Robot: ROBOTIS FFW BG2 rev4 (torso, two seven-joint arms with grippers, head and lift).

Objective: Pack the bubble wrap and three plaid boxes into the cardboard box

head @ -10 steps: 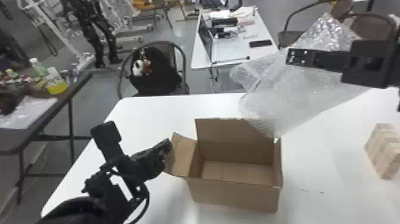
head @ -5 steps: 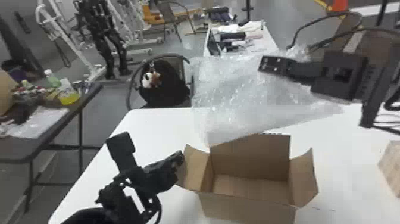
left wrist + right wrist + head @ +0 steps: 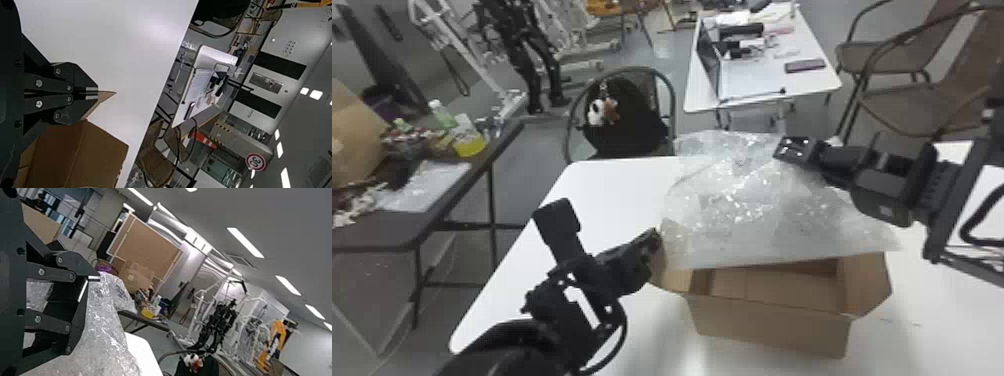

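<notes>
At white table: cardboard box, upright, open at top, bare brown inside partly in sight. Right flap folded outward, slanting. On left flap, at box's left side: left tool, fingers together, clamped on cardboard; bit of flap poking out past fingertips in left wrist view. Across from it, higher up and beyond box's right rear: right tool, clamped on bubble wrap, fingertips drawn close with clear sheet running out from between. Hangs loose and crumpled below right tool, wide and see-through; spreads above rear part of box, hides back wall in head view, drops lower corner beside left flap. Cannot tell if touching flap or only passing before it. Behind table: chair with black bag and small plush toy. Farther back: second white table with laptop and dark phone; to its right, brown chairs. Off left: dark side table with green bottle, yellow-bottomed bottle and flat clear plastic.
</notes>
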